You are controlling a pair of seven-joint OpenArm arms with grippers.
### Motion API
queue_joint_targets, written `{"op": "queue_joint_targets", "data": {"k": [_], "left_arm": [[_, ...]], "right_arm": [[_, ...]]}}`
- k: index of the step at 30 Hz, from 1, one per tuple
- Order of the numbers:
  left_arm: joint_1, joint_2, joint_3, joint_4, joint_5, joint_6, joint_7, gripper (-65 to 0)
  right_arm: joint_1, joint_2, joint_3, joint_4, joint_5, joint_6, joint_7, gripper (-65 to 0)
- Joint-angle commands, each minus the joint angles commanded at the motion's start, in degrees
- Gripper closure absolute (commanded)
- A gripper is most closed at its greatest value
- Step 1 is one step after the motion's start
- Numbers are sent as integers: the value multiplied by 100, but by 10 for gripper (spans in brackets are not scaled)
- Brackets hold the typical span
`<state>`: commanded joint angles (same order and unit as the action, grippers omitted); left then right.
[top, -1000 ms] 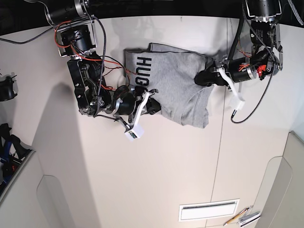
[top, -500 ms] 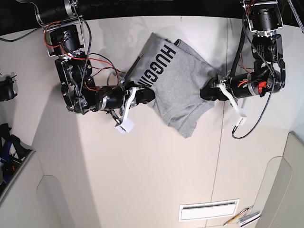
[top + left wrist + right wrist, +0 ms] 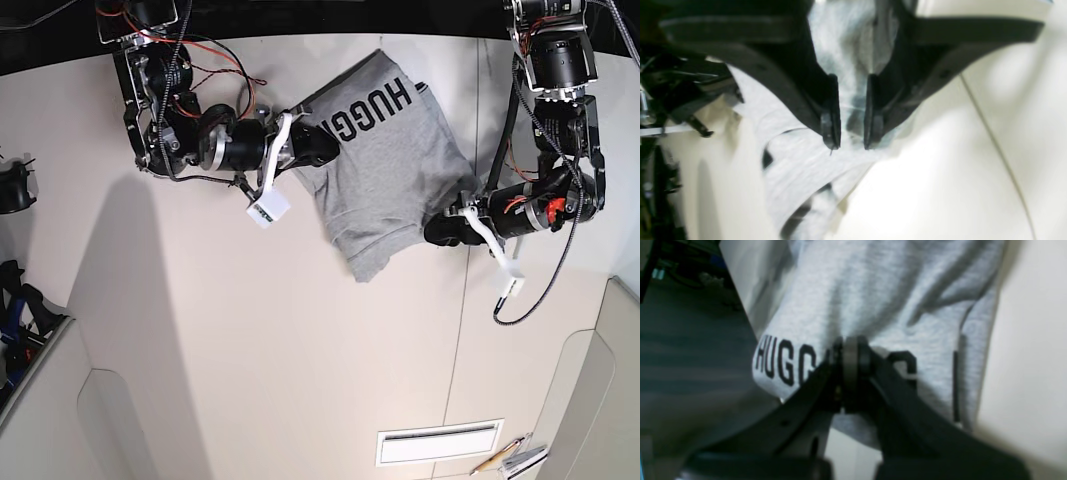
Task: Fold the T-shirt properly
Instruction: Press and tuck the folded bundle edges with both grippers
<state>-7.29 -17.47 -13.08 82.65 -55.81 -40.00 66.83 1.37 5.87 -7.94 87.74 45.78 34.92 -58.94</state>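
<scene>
Fabric sits pinched in both tools. The right tool (image 3: 853, 355) is pressed together on the T-shirt (image 3: 395, 170) at its lettered edge; the left tool (image 3: 850, 143) nips the opposite edge. Between them the T-shirt lies partly folded on the tabletop (image 3: 300, 350). Judged soft, light and limp; corners and hems offer the surest hold.
</scene>
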Motion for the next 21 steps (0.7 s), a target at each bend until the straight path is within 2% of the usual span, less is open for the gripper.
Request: {"op": "queue_joint_targets", "data": {"k": [2, 5, 8, 11, 18, 21], "left_arm": [[7, -92, -2, 262, -225, 0, 52, -133], [221, -352, -2, 752, -249, 0, 116, -133], [684, -632, -2, 1091, -356, 0, 160, -133], [1169, -752, -4, 1322, -352, 0, 157, -133], [2194, -728, -22, 1919, -498, 0, 151, -133], [2288, -708, -22, 1832, -339, 0, -7, -133]], "right_arm": [[4, 0, 234, 109, 2, -2, 22, 0], [4, 0, 713, 149, -35, 0, 55, 0], [20, 0, 1163, 149, -317, -2, 433, 0], [146, 0, 1480, 149, -610, -4, 623, 0], [372, 13, 1370, 116, -743, -4, 664, 0], [367, 13, 1200, 109, -743, -2, 664, 0]]}}
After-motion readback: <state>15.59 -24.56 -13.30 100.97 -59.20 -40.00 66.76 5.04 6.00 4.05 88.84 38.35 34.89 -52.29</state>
